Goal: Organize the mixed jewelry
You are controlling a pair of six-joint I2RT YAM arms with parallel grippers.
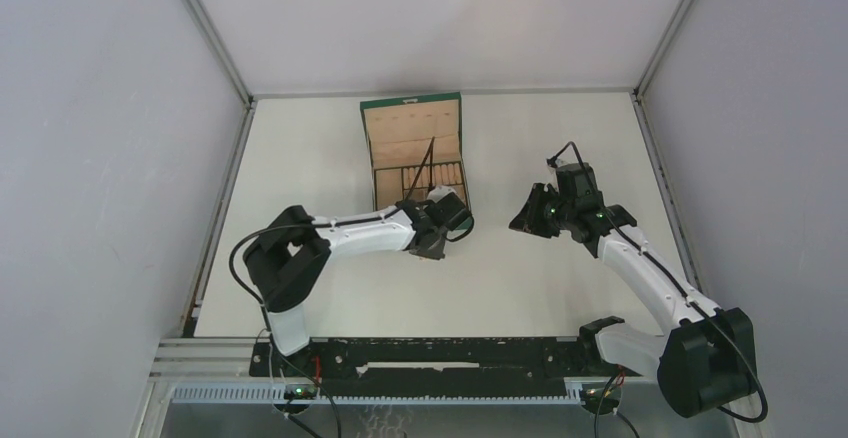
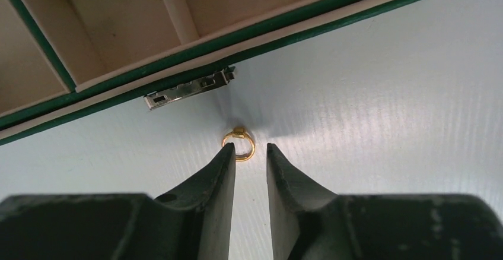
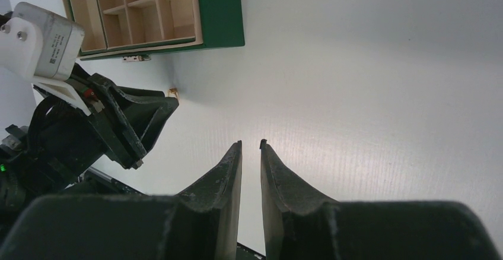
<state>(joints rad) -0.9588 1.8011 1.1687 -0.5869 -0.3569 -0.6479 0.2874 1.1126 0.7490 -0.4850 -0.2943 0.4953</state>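
You are working in a plain booth with smooth grey walls on either side and a matte white desk between them. Toward the back of the desk sits an open dark green box. It is lined in tan, and thin partitions split it into small squarish compartments. A little silver clasp juts from its near edge.

Your left tool hangs low just in front of that edge, its black tapered fingers a little apart. A thin gold ring lies flat on the desk right at their tips, outside the box and near the clasp. It is partly in the gap and close against one finger, though you cannot tell whether they touch.

Further right, your right tool hovers over the desk, well apart from the ring. Only a slim gap shows between its fingers.
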